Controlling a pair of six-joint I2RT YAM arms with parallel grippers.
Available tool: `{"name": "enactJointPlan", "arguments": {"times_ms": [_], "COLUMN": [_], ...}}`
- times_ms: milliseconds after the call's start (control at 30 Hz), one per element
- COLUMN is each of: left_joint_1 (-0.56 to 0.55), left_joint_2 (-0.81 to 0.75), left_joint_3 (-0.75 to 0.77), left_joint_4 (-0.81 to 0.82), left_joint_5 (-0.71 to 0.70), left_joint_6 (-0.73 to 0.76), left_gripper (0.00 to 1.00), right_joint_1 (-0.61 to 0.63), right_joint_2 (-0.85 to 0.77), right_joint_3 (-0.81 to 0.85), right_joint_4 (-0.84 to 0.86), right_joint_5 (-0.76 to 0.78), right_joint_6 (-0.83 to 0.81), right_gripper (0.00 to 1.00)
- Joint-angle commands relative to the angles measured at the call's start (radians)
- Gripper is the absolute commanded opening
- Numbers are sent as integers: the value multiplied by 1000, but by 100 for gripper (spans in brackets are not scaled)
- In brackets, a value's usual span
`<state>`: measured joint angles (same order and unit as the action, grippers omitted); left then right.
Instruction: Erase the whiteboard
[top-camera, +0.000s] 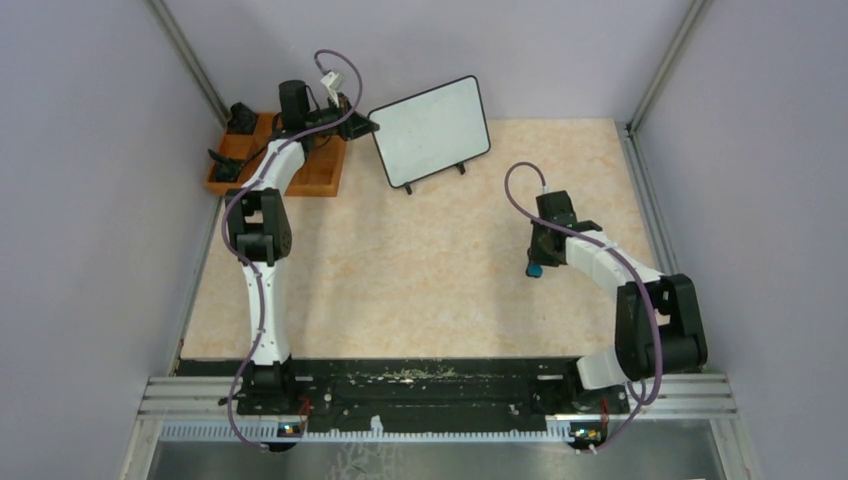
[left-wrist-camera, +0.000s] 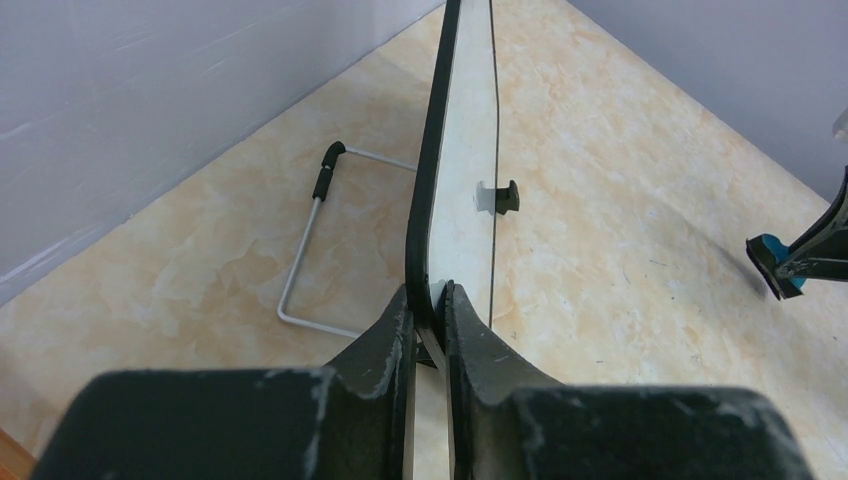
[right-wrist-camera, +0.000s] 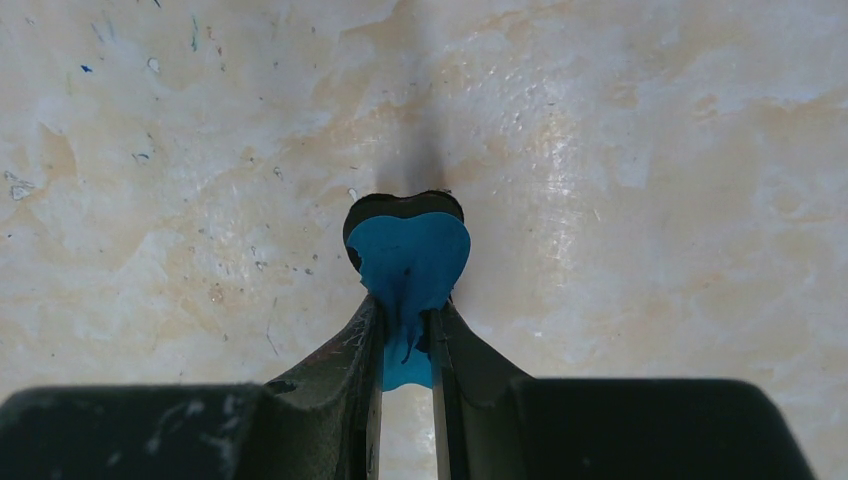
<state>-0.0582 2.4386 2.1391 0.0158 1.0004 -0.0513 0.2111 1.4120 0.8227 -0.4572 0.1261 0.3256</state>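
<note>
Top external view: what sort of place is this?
Probably a lab robot cell, not a home: plain lilac walls on aluminium posts, a marble-pattern tabletop, left arm and right arm bolted to a metal rail.

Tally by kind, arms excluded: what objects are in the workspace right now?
Whiteboard: 1
Orange tray: 1
Blue eraser: 1
Total: 3
Small black items in the tray are too small to count and are left out.
</note>
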Motion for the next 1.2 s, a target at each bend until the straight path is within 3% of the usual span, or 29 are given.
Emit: {"name": "enactJointPlan", "arguments": {"times_ms": [0, 100, 333, 433, 533, 767, 1167], "left_joint_1": [-12, -11, -12, -11, -11, -12, 1], "left_joint_2": [25, 25, 25, 24, 24, 7, -63], "left_joint_3": [-41, -42, -42, -43, -43, -59, -123], "left_joint_4": [-83, -84, -86, -86, -88, -93, -106], "left_joint_5": [-29, -34, -36, -34, -36, -52, -23], "left_joint_6": [75, 80, 79, 80, 80, 93, 105], "left_gripper": [0, 0, 14, 21, 31, 43, 55], "right_joint_1": [2, 1, 2, 2, 2, 3, 2], "right_joint_2": [31, 40, 17, 4, -6, -27, -28], "right_joint_3": [17, 15, 6, 4, 4, 4, 0], "right_joint_4": [52, 58, 66, 69, 65, 65, 64], "right_joint_5": [-32, -44, -62, -67, -62, -54, -38], "right_joint_6": [5, 3, -6, -14, -16, -16, -19], "right_gripper": [0, 3, 40, 51, 52, 52, 52]}}
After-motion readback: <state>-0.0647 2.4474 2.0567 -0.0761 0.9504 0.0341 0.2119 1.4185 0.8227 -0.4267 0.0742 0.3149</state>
